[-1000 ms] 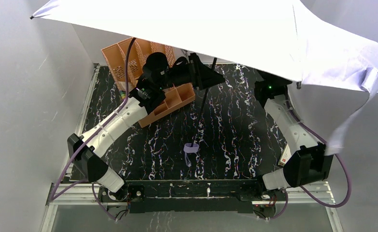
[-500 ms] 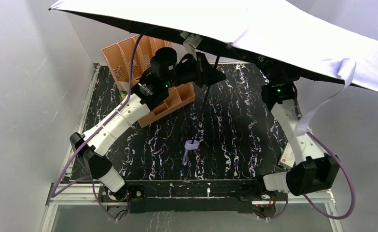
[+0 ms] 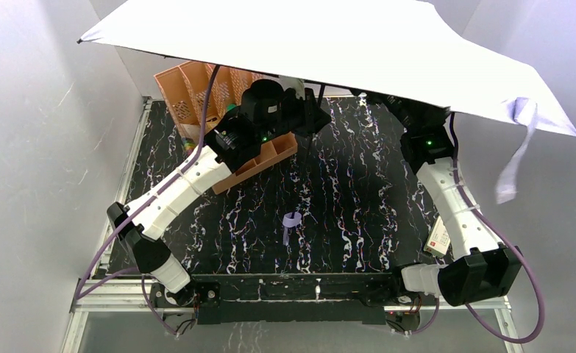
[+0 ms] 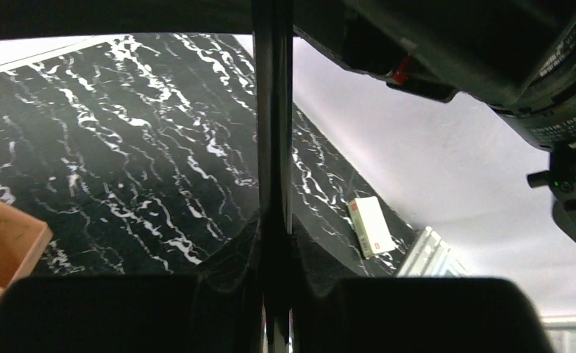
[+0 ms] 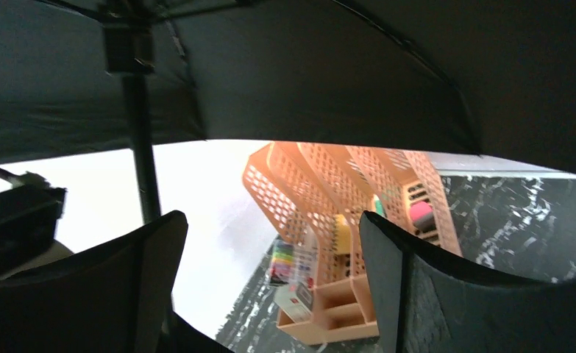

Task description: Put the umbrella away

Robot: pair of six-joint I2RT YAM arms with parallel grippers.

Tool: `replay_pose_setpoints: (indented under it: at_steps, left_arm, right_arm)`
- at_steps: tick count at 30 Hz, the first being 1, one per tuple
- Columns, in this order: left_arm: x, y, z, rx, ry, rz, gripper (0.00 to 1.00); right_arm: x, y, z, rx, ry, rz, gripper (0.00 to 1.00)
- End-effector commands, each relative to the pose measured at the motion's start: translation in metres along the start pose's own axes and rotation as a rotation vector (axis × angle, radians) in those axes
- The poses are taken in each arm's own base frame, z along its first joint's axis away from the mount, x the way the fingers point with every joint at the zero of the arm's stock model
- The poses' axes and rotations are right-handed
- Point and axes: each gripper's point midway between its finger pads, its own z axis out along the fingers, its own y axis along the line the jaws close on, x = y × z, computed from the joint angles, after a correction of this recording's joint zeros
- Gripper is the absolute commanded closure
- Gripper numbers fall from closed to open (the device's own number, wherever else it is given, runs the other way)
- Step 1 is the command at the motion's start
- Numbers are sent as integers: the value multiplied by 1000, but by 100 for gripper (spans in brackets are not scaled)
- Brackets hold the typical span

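Since a second ago, the canopy (image 3: pixel 329 51) of the umbrella has been swung round and levelled, its drooping right edge has been drawn up, and the right claw (image 5: pixel 270 279) has been let go of it. The jaws of that claw are now spread wide with nothing between them. The left claw (image 4: pixel 276 294) is clamped on the thin dark shaft (image 4: pixel 273 147), as is seen in the left wrist view, so the umbrella is carried by the left arm alone. It is held upright above the far half of the surface (image 3: pixel 358 191), with the handle (image 3: pixel 292 220) hanging near the middle and the long strap (image 3: pixel 516 154) dangling off the right edge of the canopy.

Little of the task is judged to be done: the umbrella is fully spread, and it has not yet been collapsed, wrapped with the strap or laid away. A grip for sliding the runner down the shaft is probably what is wanted next.

Much is hidden. In the top view the right claw and the far end of the surface are covered by the canopy, and the peach file organiser (image 3: pixel 218 95) is partly masked by the left arm. The runner and catch can only be made out dimly in the right wrist view. A small box (image 3: pixel 438 235) at the right edge is too small to be read
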Motion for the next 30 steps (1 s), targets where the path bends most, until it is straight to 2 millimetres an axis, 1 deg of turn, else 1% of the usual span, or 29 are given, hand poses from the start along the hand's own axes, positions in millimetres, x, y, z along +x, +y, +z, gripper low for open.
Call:
replay_pose_setpoints:
  at_steps: [1, 4, 8, 10, 11, 15, 16, 19, 23, 30]
  left_arm:
    - [-36, 2, -11, -73, -106, 73, 100]
    - [-29, 4, -7, -85, -88, 76, 100]
    - [-23, 9, 0, -110, -74, 72, 100]
    - [-23, 11, 2, -122, -75, 70, 100]
    - [-24, 12, 3, -132, -76, 69, 100]
    - [-22, 20, 7, -172, -67, 76, 100]
    - [-22, 23, 8, -183, -67, 77, 100]
    - [-20, 25, 9, -189, -71, 88, 100]
    - [-20, 32, 7, -222, -81, 84, 100]
    - [-17, 32, 4, -215, -85, 97, 100]
  right_arm:
    - [-16, 7, -15, 3, -71, -123, 5]
    - [-16, 11, -15, -34, -92, -121, 5]
    - [-20, 11, -12, -50, -120, -137, 6]
    - [-16, 5, -12, -50, -117, -160, 6]
    - [-12, 0, -12, -38, -111, -168, 6]
    - [0, -25, -25, 50, -103, -222, 5]
    - [2, -28, -27, 63, -93, -235, 5]
    - [3, -25, -31, 49, -94, -246, 5]
    - [-1, -21, -31, 49, -105, -231, 4]
    - [-11, -11, -31, 39, -140, -181, 6]
